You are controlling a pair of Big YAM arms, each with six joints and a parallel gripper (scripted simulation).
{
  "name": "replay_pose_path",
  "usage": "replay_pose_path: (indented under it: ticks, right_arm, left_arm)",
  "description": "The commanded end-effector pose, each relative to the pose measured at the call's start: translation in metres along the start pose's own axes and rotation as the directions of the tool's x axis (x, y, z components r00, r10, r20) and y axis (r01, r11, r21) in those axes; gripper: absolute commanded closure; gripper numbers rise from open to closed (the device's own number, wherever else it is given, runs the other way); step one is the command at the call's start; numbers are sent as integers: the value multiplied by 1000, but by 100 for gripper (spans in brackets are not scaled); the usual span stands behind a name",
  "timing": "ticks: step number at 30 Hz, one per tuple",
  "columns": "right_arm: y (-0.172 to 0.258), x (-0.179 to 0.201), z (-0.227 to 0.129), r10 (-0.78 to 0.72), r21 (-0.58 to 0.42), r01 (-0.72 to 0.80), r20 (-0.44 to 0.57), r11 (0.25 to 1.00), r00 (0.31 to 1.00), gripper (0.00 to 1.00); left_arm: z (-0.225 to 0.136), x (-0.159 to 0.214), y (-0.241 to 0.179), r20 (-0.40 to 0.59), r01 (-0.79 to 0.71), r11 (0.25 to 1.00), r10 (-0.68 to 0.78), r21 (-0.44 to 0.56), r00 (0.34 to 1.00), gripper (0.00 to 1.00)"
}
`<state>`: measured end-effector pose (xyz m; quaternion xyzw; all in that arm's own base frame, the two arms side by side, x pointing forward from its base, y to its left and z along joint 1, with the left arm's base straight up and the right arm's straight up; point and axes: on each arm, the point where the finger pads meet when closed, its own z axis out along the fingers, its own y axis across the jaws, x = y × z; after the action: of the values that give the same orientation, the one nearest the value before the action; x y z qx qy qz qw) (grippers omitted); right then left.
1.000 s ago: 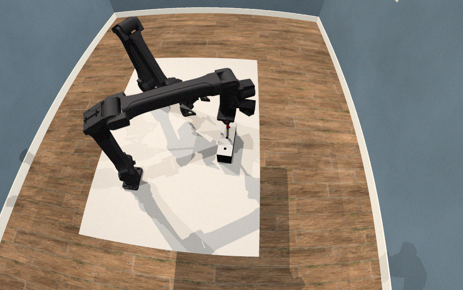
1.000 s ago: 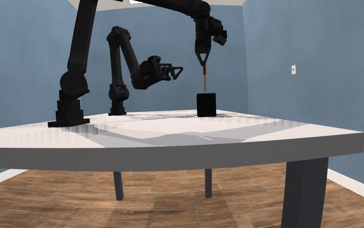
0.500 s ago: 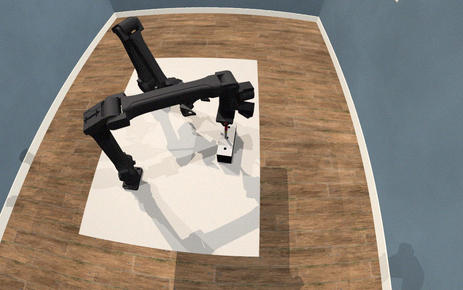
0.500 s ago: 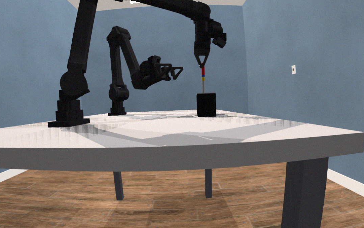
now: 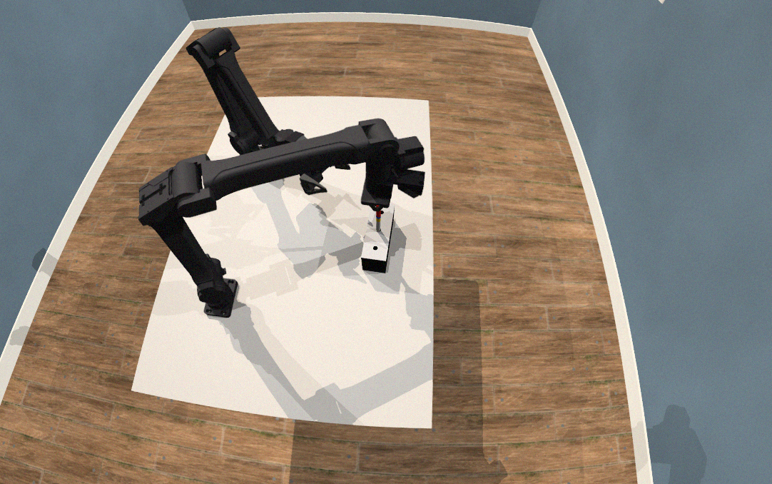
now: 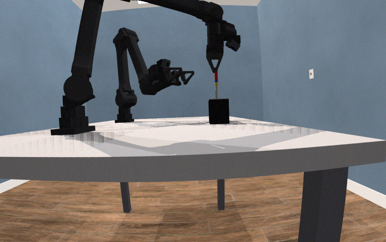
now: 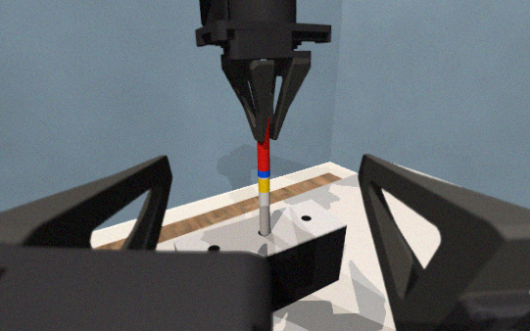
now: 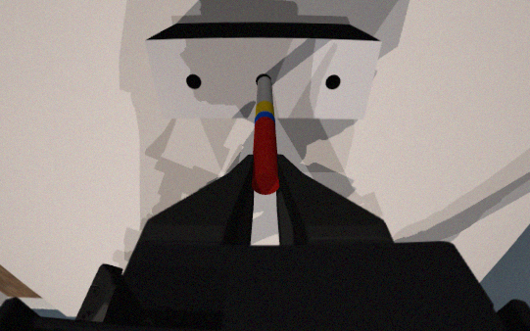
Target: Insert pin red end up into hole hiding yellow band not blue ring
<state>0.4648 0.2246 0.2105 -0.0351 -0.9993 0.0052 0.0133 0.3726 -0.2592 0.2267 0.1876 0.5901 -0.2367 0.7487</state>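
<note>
Right gripper, right of centre in the exterior view, nearly closed, clamped on the red end of the pin; pin close to upright, red up, tip at the mouth of the middle hole; blue ring and yellow band both exposed above the block, at about the centre of the top view.

Step in hand looks like starting the insertion; next move: straight down, slow, then check where the bands stop; can't tell hole depth from here; risk is tip catching the rim.

Left gripper, mid-frame in exterior, wide open, nothing held; apart from pin, room between; block sits near the table's right-hand edge in top view.
</note>
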Motion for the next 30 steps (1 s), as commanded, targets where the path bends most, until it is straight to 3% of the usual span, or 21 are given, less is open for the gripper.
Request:
replay_pose_path:
  ticks: [1,5,30]
  right_arm:
    - [-6,-8,-30,21,-41,-18,71,999,997,95]
    - [-3,-13,-19,3,-15,-2,29,1000,1000,95]
    - [1,-7,22,18,-6,-18,11,1000,1000,95]
  left_arm:
    - [12,-12,-2,48,4,1000,-4,3,999,0]
    - [12,-12,-2,48,4,1000,-4,3,999,0]
    - [12,-12,-2,48,4,1000,-4,3,999,0]
